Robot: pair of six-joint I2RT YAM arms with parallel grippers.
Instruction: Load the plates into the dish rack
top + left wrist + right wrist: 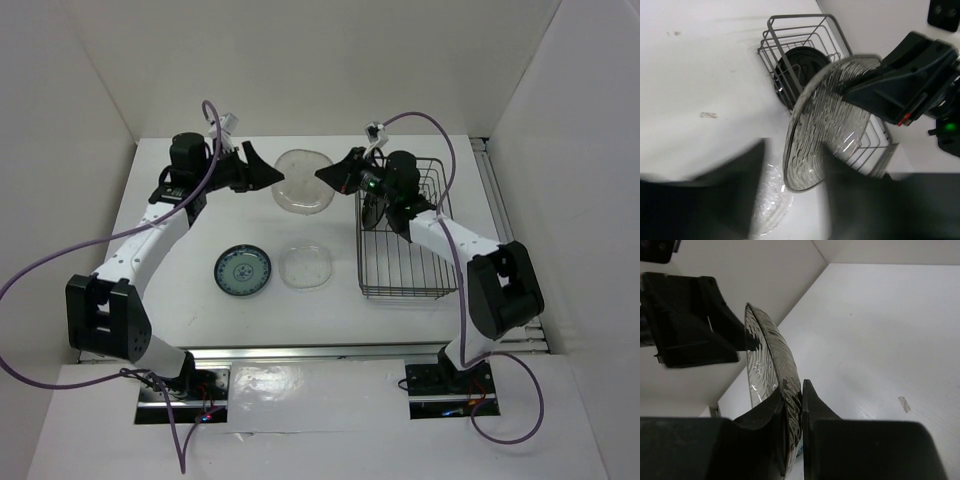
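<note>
at the table's right, dish rack. aloft just left of it, smoky rounded-square plate. flat on the table nearer the bases, teal plate and clear plate. standing among the rack's dividers, black plate. pinched tight on the smoky plate's right rim, right gripper; loosely astride its left rim, part-open, left gripper.

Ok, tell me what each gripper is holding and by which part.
The right gripper pinches the textured glass plate at its rim. The left gripper straddles the opposite rim, jaws apart, apparently not clamping.
</note>
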